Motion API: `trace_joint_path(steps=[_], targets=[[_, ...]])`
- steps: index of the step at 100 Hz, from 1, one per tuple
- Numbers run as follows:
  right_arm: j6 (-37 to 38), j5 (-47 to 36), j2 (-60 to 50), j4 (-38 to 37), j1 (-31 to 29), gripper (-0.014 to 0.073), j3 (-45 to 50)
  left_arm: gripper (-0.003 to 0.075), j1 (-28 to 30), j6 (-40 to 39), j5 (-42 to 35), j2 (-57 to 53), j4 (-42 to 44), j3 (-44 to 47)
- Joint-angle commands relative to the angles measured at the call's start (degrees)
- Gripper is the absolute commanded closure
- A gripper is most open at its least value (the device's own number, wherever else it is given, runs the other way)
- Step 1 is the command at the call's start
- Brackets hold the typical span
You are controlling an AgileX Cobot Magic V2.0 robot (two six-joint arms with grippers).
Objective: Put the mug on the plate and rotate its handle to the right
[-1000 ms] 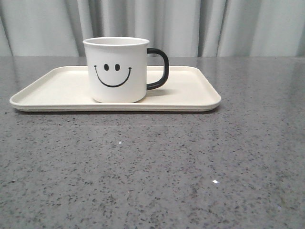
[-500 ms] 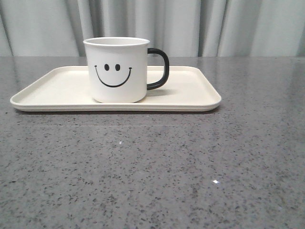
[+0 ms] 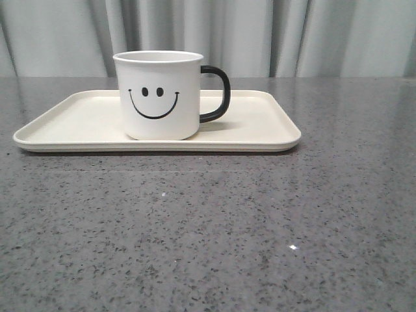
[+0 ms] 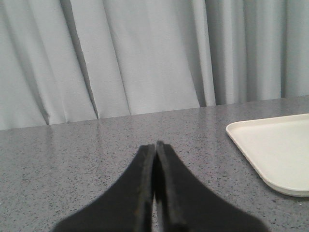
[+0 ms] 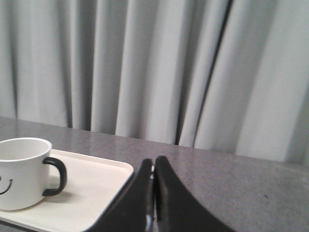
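Two arms, and neither one shows in your front view — you only have the grey speckled table, the curtain behind it, and the work sitting out in the middle. Start with the biggest piece: the plate lies flat on the table, long side across your view. On it, a little left of its middle, stands the mug, upright, smiley face toward the front camera. Smallest of all, the handle sticks out on the right side of the mug, plain against the cream of the plate.

Now your grippers. The left gripper has its fingers pressed together with nothing between them, and it sits over bare table with only a corner of the plate off to one side. The right gripper is the same story — fingers closed flat against each other, empty, well apart from the mug, which its wrist camera catches from the handle side.

So where are you? By the look of it, both steps read as done: mug on plate, handle to the right. Your next move asks for very little — I'd judge you only need to keep both arms clear and check the handle's angle before calling it finished.
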Motion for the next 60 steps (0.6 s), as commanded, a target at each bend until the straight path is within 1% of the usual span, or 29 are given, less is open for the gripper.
trace_joint_path(steps=[1, 11, 32, 55, 60], targets=[[-0.6, -7.2, -0.7, 5.0, 0.1, 0.0655, 2.0, 0.074, -0.4, -0.6, -4.5, -1.7, -0.1, 0.6], [-0.6, -9.4, -2.3, 7.0, 0.1, 0.0655, 6.4, 0.074, -0.4, -0.6, -4.5, -1.7, -0.1, 0.6], [-0.6, -9.4, -6.8, 7.1, 0.1, 0.0655, 12.6, 0.074, -0.4, -0.6, -4.5, -1.7, -0.1, 0.6], [-0.6, -10.3, -6.7, 7.1, 0.1, 0.0655, 14.7, 0.074, -0.4, -0.6, -4.5, -1.7, -0.1, 0.6], [-0.6, -11.9, -6.7, 7.1, 0.1, 0.0655, 14.7, 0.074, -0.4, -0.6, -4.5, -1.7, -0.1, 0.6]])
